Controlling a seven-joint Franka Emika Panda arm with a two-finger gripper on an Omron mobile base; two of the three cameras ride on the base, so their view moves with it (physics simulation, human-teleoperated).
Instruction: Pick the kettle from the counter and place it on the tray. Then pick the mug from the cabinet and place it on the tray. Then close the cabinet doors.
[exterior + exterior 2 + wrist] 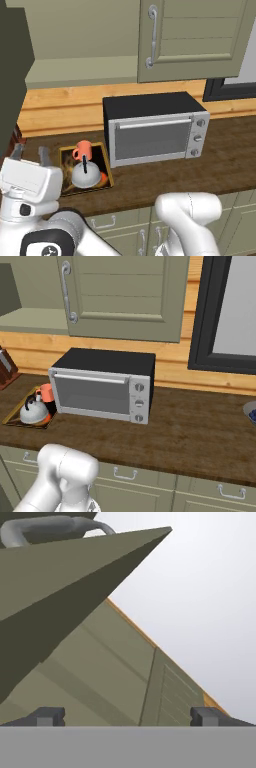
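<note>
My gripper (pixel 127 716) stood wide apart, empty, near open left door (pixel 60 587). Kettle (pixel 86 175), mug (pixel 83 149) sat on tray (pixel 106 165) at counter (pixel 225 160) left end.

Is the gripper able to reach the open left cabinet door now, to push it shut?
Probably yes. The gripper is open and empty, raised at the left beside the open left cabinet door, whose edge and handle loom close in the hand view, with nothing between.

The kettle (pixel 86 175) looks like shiny metal (black handle), the counter (pixel 200 165) dark matt wood grain.
</note>
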